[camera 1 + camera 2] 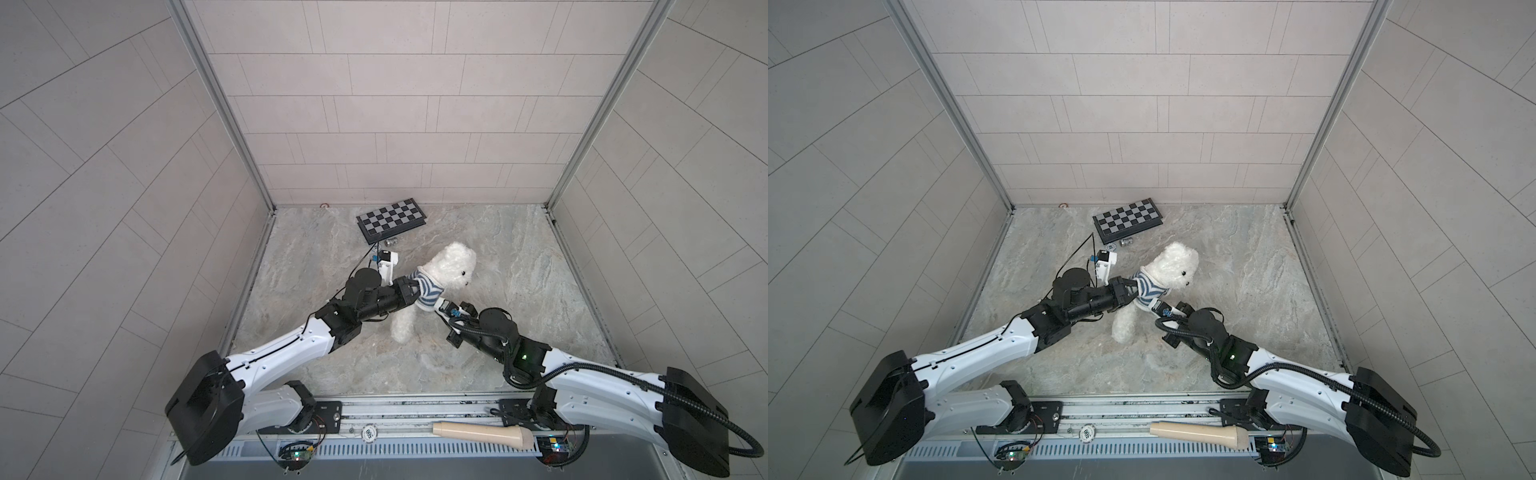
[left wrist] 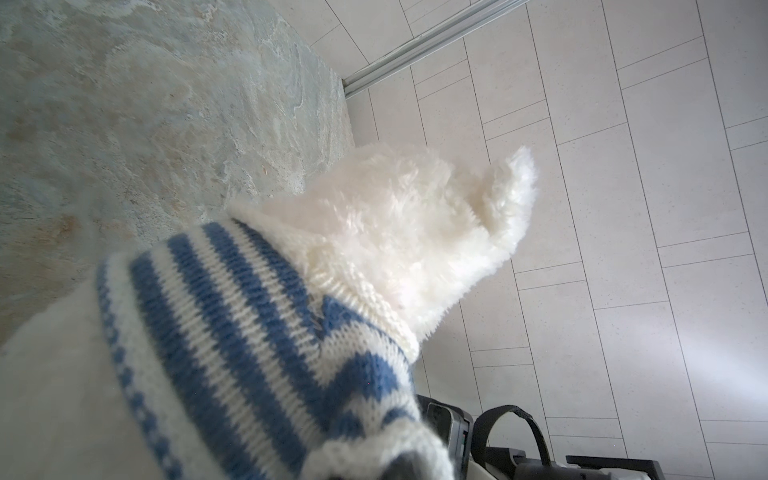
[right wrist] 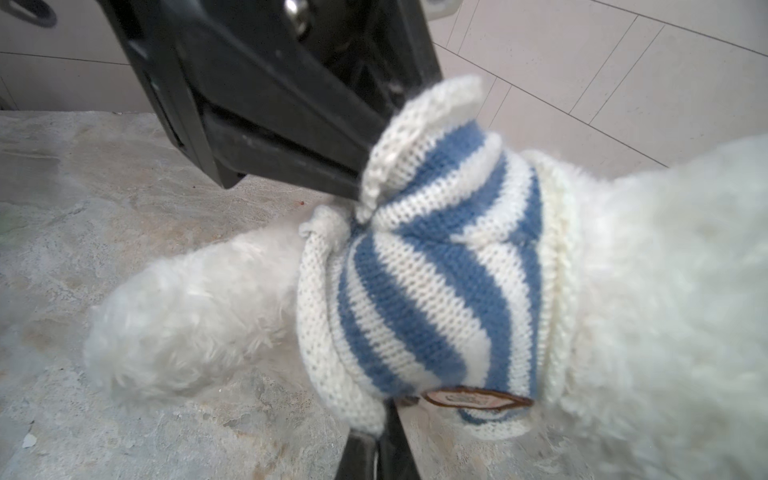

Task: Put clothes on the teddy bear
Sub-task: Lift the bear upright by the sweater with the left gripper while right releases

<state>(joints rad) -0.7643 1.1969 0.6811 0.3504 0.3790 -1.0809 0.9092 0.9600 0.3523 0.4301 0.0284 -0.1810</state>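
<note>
The teddy bear (image 1: 451,268) (image 1: 1173,266) is a fluffy white plush in the middle of the stone table, held partly raised, with its legs (image 1: 405,328) hanging toward the front. A blue-and-white striped shirt (image 1: 428,291) (image 1: 1148,291) (image 3: 415,291) sits bunched round its chest below the head (image 2: 395,216). My left gripper (image 1: 415,286) (image 1: 1133,286) (image 3: 365,174) is shut on the shirt's sleeve, near the lower hem. My right gripper (image 1: 437,308) (image 1: 1156,306) (image 3: 384,432) is shut on the shirt's lower hem next to its brown badge (image 3: 478,399).
A folded chessboard (image 1: 390,218) lies at the back of the table, with a small metal piece (image 1: 390,242) just in front of it. A beige tapered handle (image 1: 482,434) rests on the front rail. Tiled walls close in on three sides.
</note>
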